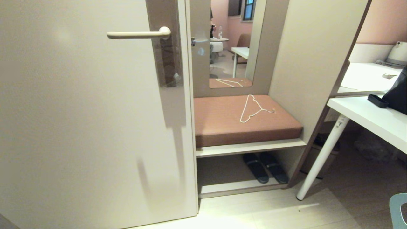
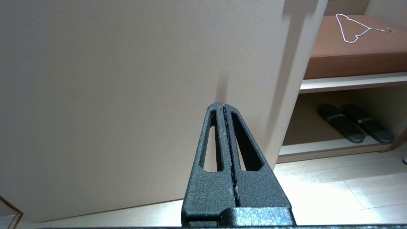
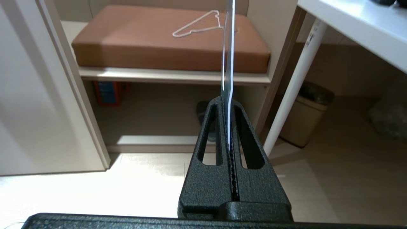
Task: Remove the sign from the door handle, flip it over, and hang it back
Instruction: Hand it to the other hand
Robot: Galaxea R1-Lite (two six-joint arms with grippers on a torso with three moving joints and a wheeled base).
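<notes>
The door handle point(image 1: 140, 34), a slim cream lever on a tall brown-grey plate point(image 1: 165, 44), juts out bare from the cream door point(image 1: 79, 121) in the head view. The sign point(image 3: 229, 47) appears only edge-on in the right wrist view, as a thin blue-grey and white card rising from between the fingers of my right gripper point(image 3: 226, 103), which is shut on its end, low in front of the bench. My left gripper point(image 2: 222, 106) is shut on nothing, pointing at the lower part of the door. Neither arm is in the head view.
A brown cushioned bench point(image 1: 241, 121) right of the door carries a white wire hanger point(image 1: 254, 108); dark slippers point(image 1: 265, 167) lie on the shelf beneath. A white desk point(image 1: 369, 117) with a slanted leg point(image 1: 321, 159) stands at the right, a bin point(image 3: 302, 114) under it.
</notes>
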